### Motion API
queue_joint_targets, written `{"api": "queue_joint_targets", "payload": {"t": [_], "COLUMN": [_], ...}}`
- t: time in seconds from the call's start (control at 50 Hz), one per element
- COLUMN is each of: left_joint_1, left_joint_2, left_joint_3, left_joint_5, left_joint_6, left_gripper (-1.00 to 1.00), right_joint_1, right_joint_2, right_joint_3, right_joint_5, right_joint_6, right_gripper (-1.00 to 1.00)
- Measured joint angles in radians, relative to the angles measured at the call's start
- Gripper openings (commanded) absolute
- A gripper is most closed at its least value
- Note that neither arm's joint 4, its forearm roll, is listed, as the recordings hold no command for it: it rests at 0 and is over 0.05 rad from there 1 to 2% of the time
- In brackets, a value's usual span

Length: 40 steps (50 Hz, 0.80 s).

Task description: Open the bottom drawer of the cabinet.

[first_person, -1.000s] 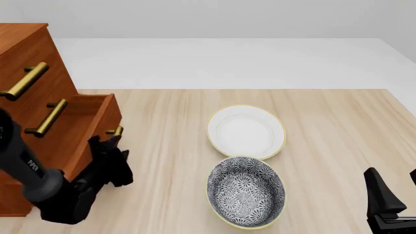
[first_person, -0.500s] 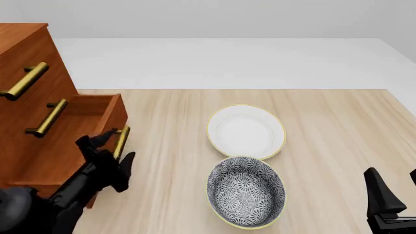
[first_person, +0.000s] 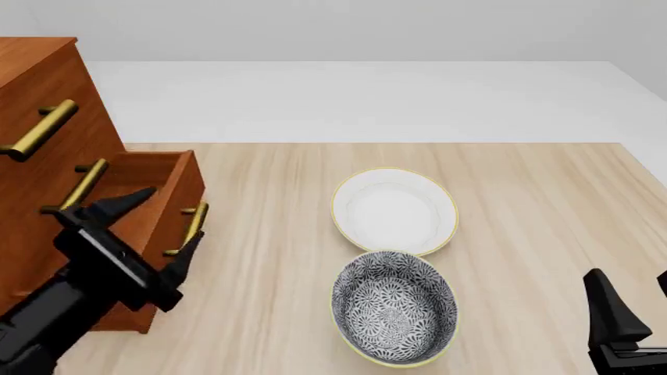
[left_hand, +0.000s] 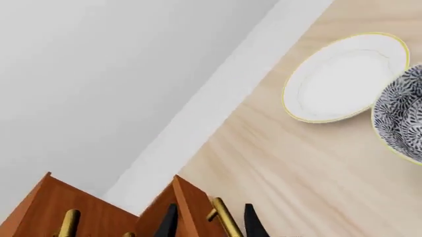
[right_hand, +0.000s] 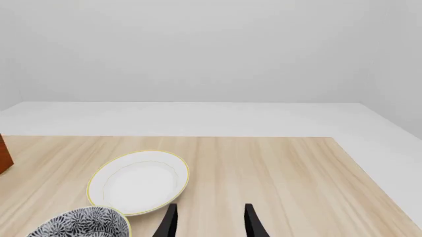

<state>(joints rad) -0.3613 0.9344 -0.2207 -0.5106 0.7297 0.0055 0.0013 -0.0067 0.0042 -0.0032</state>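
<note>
In the cabinet [first_person: 42, 141] — bottom drawer [first_person: 156, 205] open, bare wood inside.

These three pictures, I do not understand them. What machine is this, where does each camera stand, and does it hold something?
This is a simulated pair of robot arms at a wooden table. One picture comes from a fixed camera above and behind the arms; the other two come from cameras mounted just behind each gripper. The left gripper is open, its fingers clear of the brass handle of the bottom drawer, which is pulled out of the cabinet. The right gripper is open and holds nothing. A white bowl and a patterned bowl sit on the table.
</note>
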Motion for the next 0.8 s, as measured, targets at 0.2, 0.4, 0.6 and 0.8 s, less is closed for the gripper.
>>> {"api": "queue_joint_targets", "payload": {"t": [0.2, 0.4, 0.6, 0.8], "left_joint_1": [0.027, 0.089, 0.16, 0.194], "left_joint_2": [-0.12, -0.156, -0.166, -0.143], "left_joint_3": [-0.145, -0.26, -0.336, -0.375], "left_joint_5": [0.356, 0.582, 0.714, 0.796], "left_joint_6": [-0.097, -0.153, -0.203, -0.253], "left_gripper": [1.0, 1.0, 1.0, 1.0], "right_joint_1": [0.0, 0.0, 0.0, 0.0], "right_joint_2": [0.0, 0.0, 0.0, 0.0], "right_joint_3": [0.0, 0.0, 0.0, 0.0], "right_joint_5": [0.0, 0.0, 0.0, 0.0], "right_joint_6": [0.0, 0.0, 0.0, 0.0], "right_gripper": [1.0, 1.0, 1.0, 1.0]}}
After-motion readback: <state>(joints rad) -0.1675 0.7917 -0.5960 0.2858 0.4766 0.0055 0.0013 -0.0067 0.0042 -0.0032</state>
